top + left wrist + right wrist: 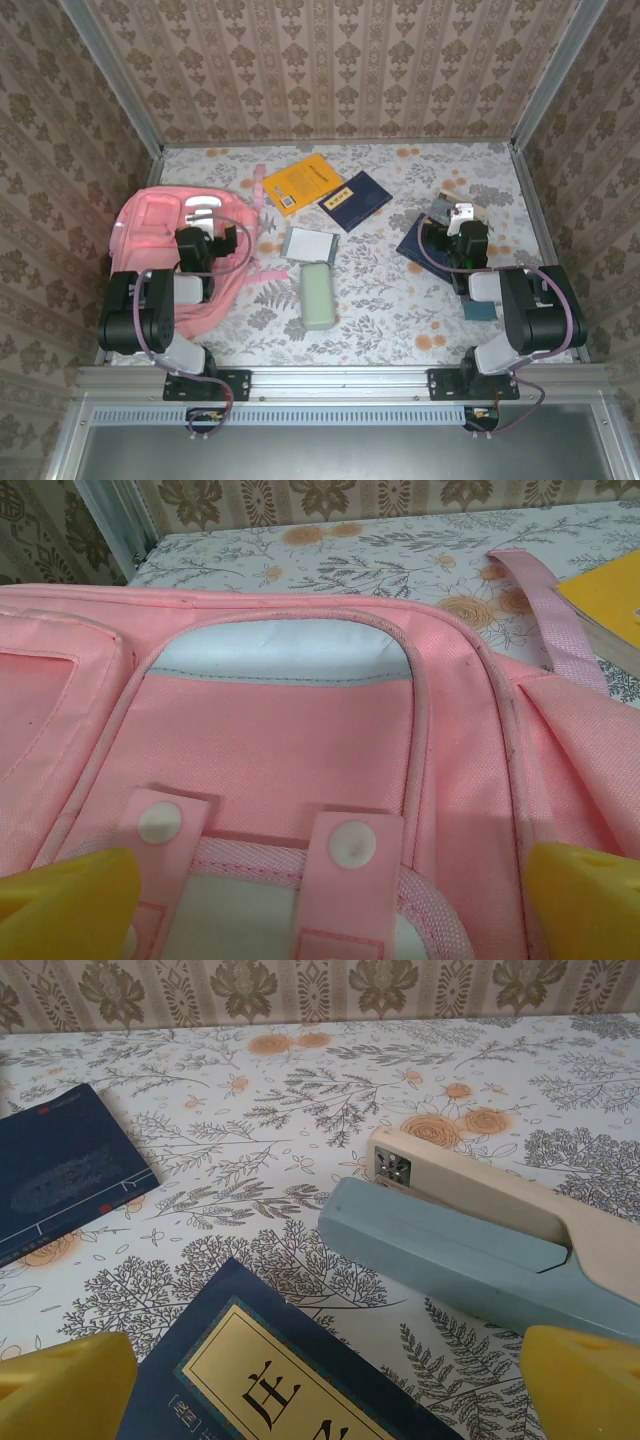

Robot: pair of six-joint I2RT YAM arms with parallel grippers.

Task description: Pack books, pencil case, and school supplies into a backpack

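**Top view.** Pink backpack (150,235) at left of the table (400,300). Yellow book (302,183) and navy book (355,200) at upper centre. Mint pencil case (318,295) lies below a grey pad (310,244).

**Wrist views.** Left fingers (70,895) spread wide, empty, over the backpack. Right fingers (65,1385) spread wide, empty, over a second navy book (330,1355). Its gold label (260,1390) reads "庄". A blue-and-cream stapler (480,1245) lies beside it.

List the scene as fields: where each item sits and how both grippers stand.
backpack: pink, flat, left of table
left gripper: open, over the backpack
right gripper: open, over a gold-labelled navy book
stapler: beside that book
yellow book: far middle, next to second navy book
pencil case: mint, centre, just nearer than grey pad
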